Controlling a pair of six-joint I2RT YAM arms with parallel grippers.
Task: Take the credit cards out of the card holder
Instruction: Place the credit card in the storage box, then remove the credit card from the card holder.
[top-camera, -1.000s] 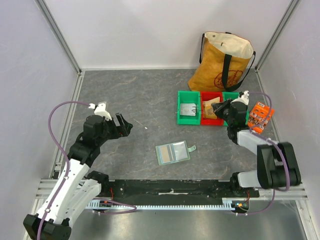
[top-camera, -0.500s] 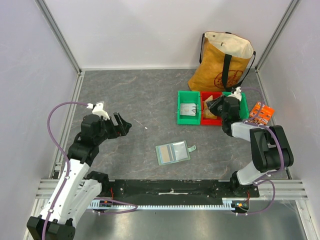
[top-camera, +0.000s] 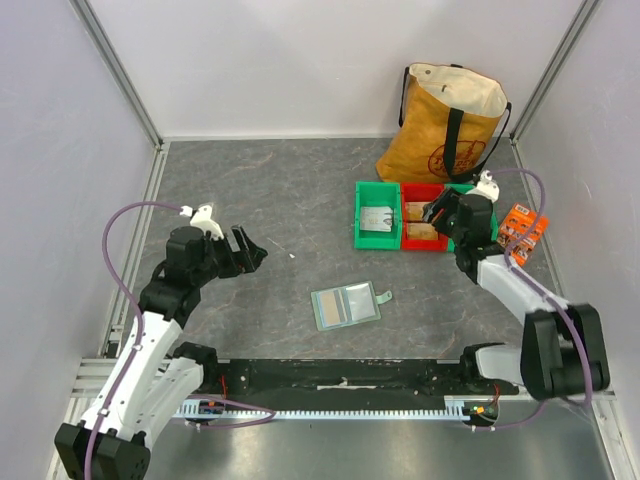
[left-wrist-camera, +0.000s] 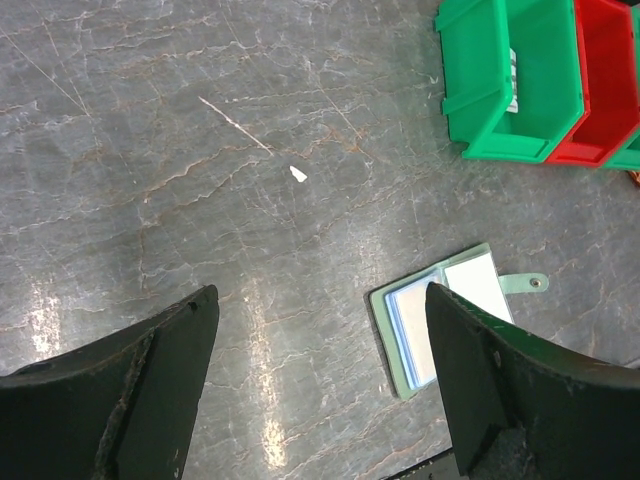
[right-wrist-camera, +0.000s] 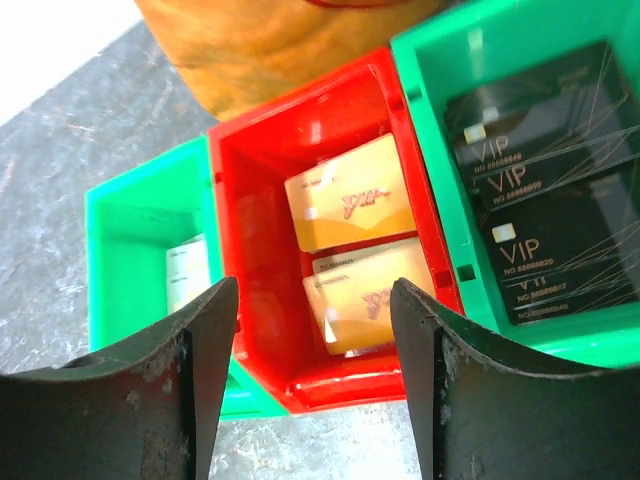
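The card holder (top-camera: 345, 305) lies open and flat on the grey table, pale-green with light pocket panels up and its tab to the right. In the left wrist view, the card holder (left-wrist-camera: 440, 320) sits beside my right-hand finger. My left gripper (top-camera: 248, 250) (left-wrist-camera: 320, 385) hangs open over bare table to its left, holding nothing. My right gripper (top-camera: 437, 212) (right-wrist-camera: 315, 380) is open above the red bin (right-wrist-camera: 225, 200). Two tan-gold credit cards (right-wrist-camera: 350, 205) lie in that bin, the nearer one (right-wrist-camera: 365, 295) blurred. Dark credit cards (right-wrist-camera: 545, 200) lie in the green bin (right-wrist-camera: 430, 150) to its right.
A third bin, green (top-camera: 360, 215), on the left of the row holds a pale card (right-wrist-camera: 187, 270). Behind the bins stands a yellow tote bag (top-camera: 450, 120). An orange packet (top-camera: 520, 232) lies by the right wall. A small white scrap (left-wrist-camera: 298, 173) lies on the table.
My right gripper was shut over the bins and now stands open above the red bin, with its arm shifted a little. The left arm has barely moved.
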